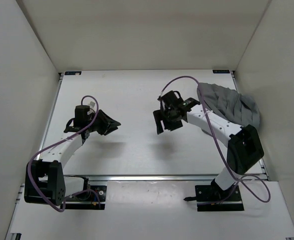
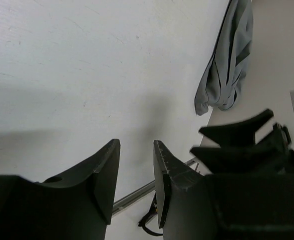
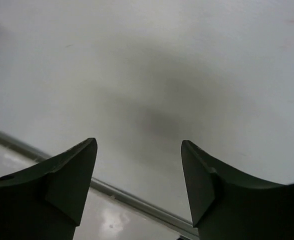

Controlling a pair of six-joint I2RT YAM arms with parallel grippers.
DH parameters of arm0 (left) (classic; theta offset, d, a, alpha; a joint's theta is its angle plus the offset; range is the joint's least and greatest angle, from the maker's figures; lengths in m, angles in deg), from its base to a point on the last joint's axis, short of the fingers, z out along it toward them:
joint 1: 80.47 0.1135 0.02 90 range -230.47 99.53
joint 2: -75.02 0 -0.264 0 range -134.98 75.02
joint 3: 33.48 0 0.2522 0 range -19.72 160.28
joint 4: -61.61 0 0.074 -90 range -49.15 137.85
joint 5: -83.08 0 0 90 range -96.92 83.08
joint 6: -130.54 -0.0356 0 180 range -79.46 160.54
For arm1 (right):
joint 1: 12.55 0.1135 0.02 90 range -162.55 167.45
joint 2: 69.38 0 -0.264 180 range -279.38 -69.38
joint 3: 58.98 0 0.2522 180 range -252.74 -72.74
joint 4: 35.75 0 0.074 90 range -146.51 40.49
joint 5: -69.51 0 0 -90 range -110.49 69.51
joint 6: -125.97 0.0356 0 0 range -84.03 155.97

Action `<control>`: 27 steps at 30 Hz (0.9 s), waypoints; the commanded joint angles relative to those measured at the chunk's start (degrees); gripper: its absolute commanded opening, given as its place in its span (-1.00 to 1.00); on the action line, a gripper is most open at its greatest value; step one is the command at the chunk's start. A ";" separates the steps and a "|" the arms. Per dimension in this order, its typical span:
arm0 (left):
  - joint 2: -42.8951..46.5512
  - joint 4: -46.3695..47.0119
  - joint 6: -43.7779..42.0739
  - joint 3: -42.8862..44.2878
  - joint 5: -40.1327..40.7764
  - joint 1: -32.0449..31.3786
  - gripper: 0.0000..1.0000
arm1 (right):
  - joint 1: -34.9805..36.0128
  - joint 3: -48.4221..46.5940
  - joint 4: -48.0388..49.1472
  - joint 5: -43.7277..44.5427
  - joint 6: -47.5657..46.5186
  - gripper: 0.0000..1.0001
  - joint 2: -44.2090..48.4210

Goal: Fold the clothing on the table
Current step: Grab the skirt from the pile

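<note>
Grey pleated clothing, heaped near far right corner of white table.

The clothing is medium grey, and its long parallel pleats show as darker and lighter grey stripes. The surface is plain white, faintly scuffed, edged with silvery metal rails and small black corner brackets. The left gripper and the right gripper are matt black. The arm links are white with black joints, trailed by purple cables. The walls are plain off-white.
</note>
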State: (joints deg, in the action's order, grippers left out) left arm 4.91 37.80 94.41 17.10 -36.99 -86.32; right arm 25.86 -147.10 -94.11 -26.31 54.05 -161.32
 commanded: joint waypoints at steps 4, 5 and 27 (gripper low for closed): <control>-0.73 1.17 -1.22 -0.87 -0.78 -0.39 -0.12 | -20.55 -3.06 -1.02 13.45 -5.43 0.36 -3.76; -0.73 0.91 -1.13 -0.17 -0.96 -0.05 -0.13 | -25.27 -3.67 -0.06 14.86 -5.69 0.36 -4.99; 2.34 -4.81 -3.94 2.99 -2.28 7.33 -0.12 | -20.76 -21.74 -5.83 -10.16 -6.06 -1.00 -14.59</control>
State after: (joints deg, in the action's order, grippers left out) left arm 3.62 33.89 91.94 17.10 -38.15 -80.75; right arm -0.10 -160.02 -97.56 -23.93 45.62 -182.87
